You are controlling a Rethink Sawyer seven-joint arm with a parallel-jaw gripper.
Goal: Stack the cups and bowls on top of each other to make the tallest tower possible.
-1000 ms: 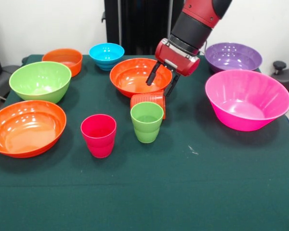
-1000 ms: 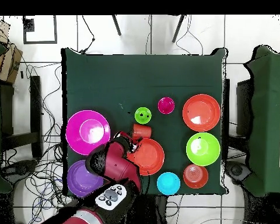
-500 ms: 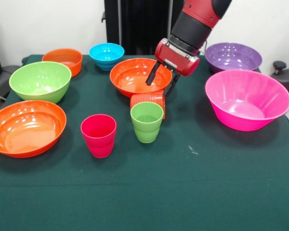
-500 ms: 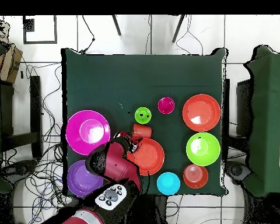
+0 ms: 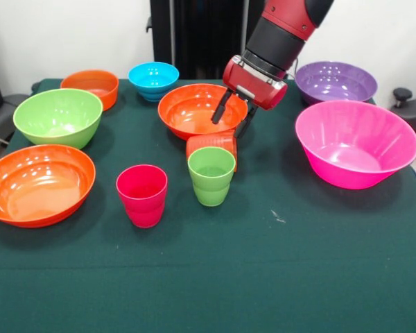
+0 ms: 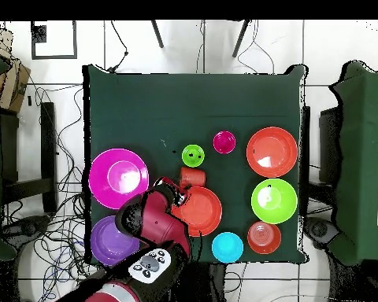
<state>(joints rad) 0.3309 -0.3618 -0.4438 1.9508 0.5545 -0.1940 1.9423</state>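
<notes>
My gripper (image 5: 233, 119) hangs open just above an orange cup (image 5: 213, 146) that lies tipped on its side behind the upright light green cup (image 5: 211, 175). The right finger touches the orange cup. A magenta-red cup (image 5: 142, 195) stands to the left of the green one. Behind the gripper sits a wide orange bowl (image 5: 194, 109). In the overhead view the arm covers the gripper, and the orange cup (image 6: 191, 177) shows beside the green cup (image 6: 193, 155).
Other bowls ring the table: wide orange (image 5: 37, 184), medium green (image 5: 57, 116), small orange (image 5: 91, 86), small blue (image 5: 153, 80), purple (image 5: 335, 82) and large pink (image 5: 356, 142). Bare green cloth (image 5: 263, 277) spreads along the near edge.
The gripper has barely shifted. The tipped orange cup has nudged slightly left and up beneath it.
</notes>
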